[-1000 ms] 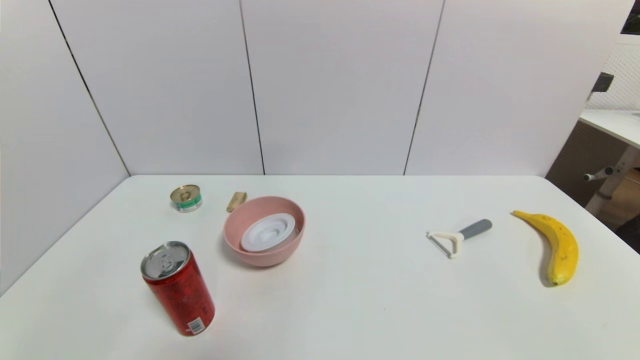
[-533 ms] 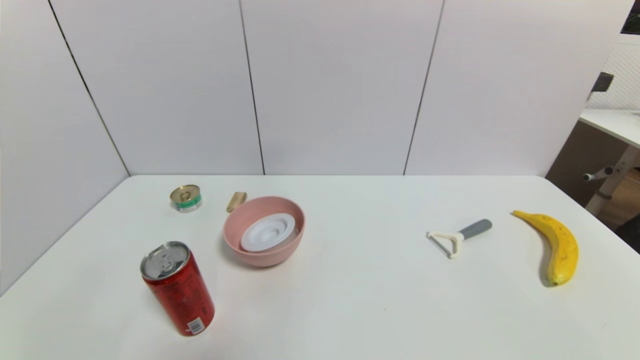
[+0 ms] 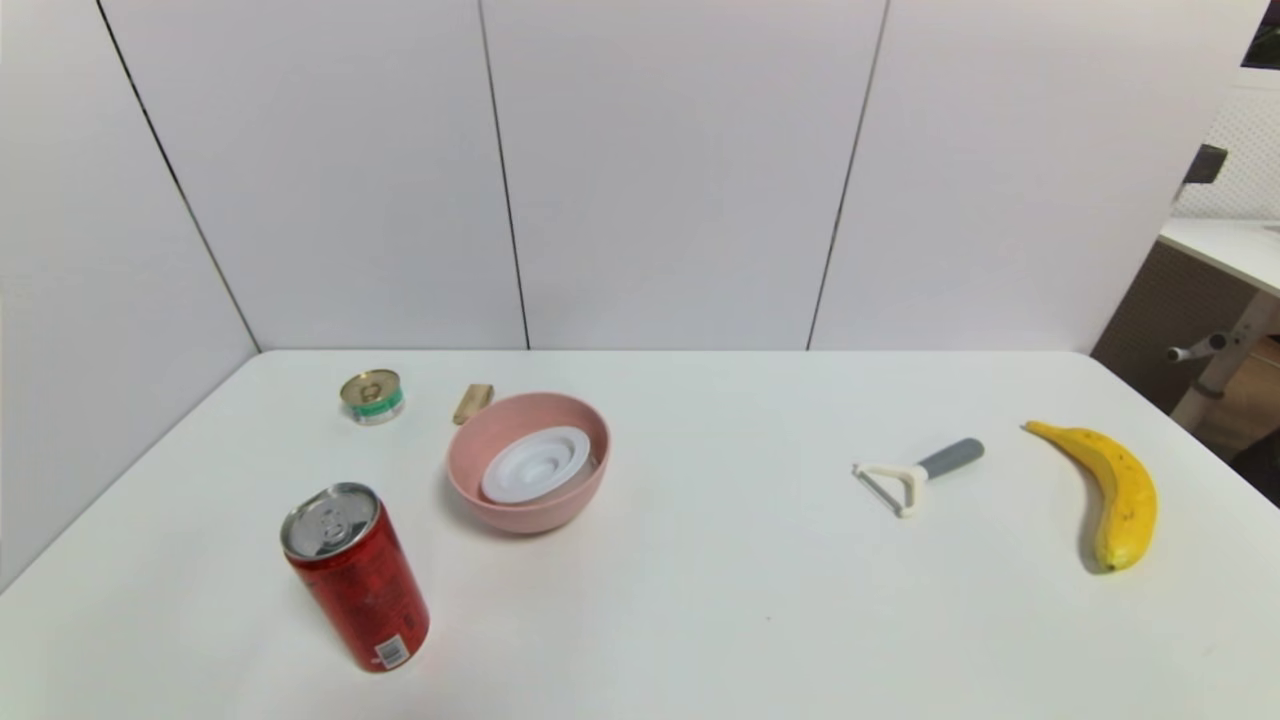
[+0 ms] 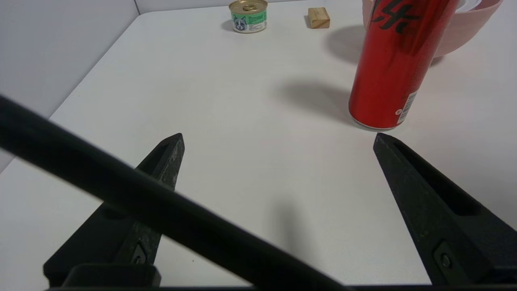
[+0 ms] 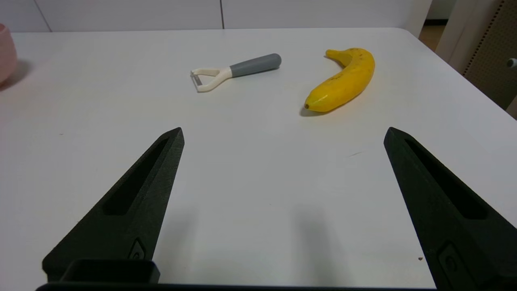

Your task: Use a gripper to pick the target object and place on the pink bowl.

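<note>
The white cup-like target object lies upside down inside the pink bowl, ringed base up, on the table's left half. In the left wrist view only part of the pink bowl shows behind the red can. Neither arm appears in the head view. My left gripper is open above bare table, short of the can, with nothing between its fingers. My right gripper is open too, over bare table short of the peeler and banana, holding nothing.
A red soda can stands in front of the bowl on the left. A gold-lidded tin and a small wooden block sit behind. On the right lie a grey-handled peeler and a banana. White walls close the back and left.
</note>
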Available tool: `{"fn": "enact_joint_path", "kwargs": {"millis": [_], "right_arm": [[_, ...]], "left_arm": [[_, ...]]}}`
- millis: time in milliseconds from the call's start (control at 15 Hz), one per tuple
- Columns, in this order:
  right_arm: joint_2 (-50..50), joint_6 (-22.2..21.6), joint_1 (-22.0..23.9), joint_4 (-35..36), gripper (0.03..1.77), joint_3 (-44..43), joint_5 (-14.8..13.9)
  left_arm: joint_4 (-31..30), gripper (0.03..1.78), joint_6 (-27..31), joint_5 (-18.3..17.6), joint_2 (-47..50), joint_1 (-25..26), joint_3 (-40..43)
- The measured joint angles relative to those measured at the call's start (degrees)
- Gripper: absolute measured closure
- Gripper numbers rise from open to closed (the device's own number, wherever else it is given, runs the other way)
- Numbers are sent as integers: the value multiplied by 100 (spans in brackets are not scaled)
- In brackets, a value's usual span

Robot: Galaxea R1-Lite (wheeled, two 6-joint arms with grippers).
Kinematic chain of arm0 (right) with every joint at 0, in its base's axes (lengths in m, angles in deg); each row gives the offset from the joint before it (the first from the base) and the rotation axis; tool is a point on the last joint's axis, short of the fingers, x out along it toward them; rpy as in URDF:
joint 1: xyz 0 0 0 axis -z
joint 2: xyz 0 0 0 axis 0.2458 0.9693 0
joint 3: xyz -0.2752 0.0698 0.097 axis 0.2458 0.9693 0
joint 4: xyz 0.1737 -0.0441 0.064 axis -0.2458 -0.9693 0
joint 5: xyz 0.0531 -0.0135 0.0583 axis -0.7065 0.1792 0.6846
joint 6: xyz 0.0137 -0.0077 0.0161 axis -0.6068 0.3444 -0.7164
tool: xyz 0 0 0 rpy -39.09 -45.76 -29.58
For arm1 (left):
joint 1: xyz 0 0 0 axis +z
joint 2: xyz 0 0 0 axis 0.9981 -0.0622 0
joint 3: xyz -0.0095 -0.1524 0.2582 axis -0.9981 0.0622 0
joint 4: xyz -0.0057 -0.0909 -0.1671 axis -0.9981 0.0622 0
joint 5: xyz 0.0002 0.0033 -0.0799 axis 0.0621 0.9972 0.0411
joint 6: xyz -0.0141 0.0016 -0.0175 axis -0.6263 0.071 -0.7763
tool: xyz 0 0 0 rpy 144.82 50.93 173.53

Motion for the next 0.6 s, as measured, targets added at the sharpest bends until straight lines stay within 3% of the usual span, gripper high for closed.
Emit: {"fn": "enact_joint_path", "kwargs": {"millis": [600], "right_arm": [[0, -9, 0, 0, 9, 0, 0]], "left_arm": [[0, 12, 2, 0, -2, -2, 0]]}}
